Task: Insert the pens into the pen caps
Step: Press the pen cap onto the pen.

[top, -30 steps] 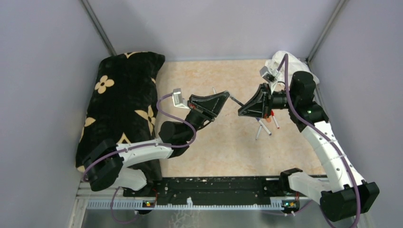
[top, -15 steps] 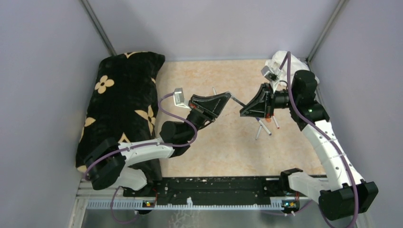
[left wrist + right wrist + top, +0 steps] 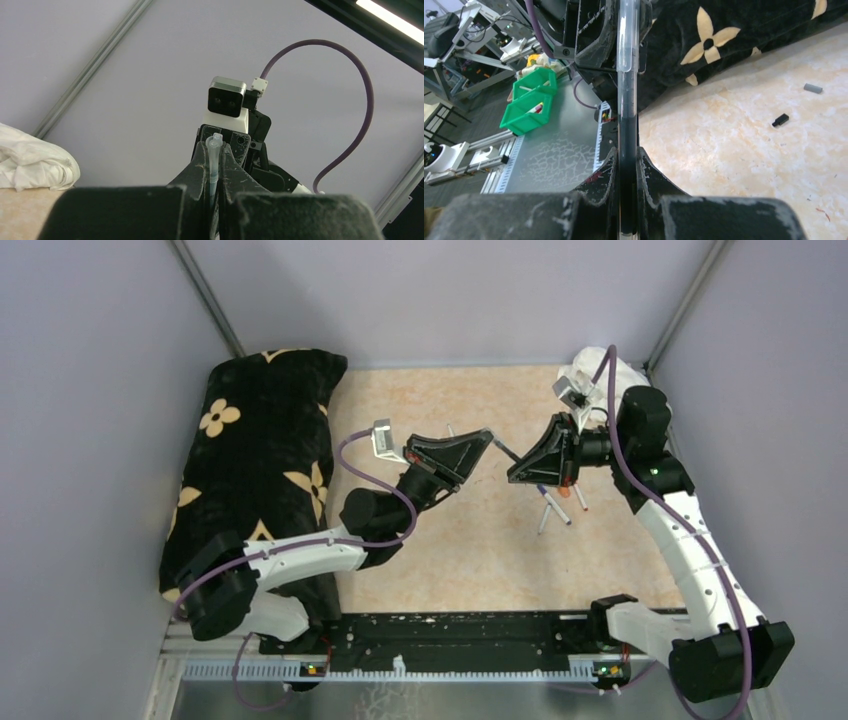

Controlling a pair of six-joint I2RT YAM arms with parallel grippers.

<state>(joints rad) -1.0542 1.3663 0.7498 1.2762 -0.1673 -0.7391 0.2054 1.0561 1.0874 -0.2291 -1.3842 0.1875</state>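
We see the two arms meeting near the middle of the top view, above the tabletop (image 3: 450, 550). One pen (image 3: 503, 452) spans the short gap between them. The left gripper (image 3: 487, 437) is pressed together on its pale, translucent cap, whose tip pokes out past the fingers in the left wrist view. The right gripper (image 3: 512, 475) pinches the pen's dark end. In the right wrist view that dark length runs straight up into the pale part. The dark part is not a cap.

Loose pens (image 3: 547, 512) lie on the tabletop just below the right gripper. A black cap (image 3: 780, 120) and a grey cap (image 3: 812, 88) lie apart at the right of the right wrist view. A flowered cushion (image 3: 260, 440) fills the left side.
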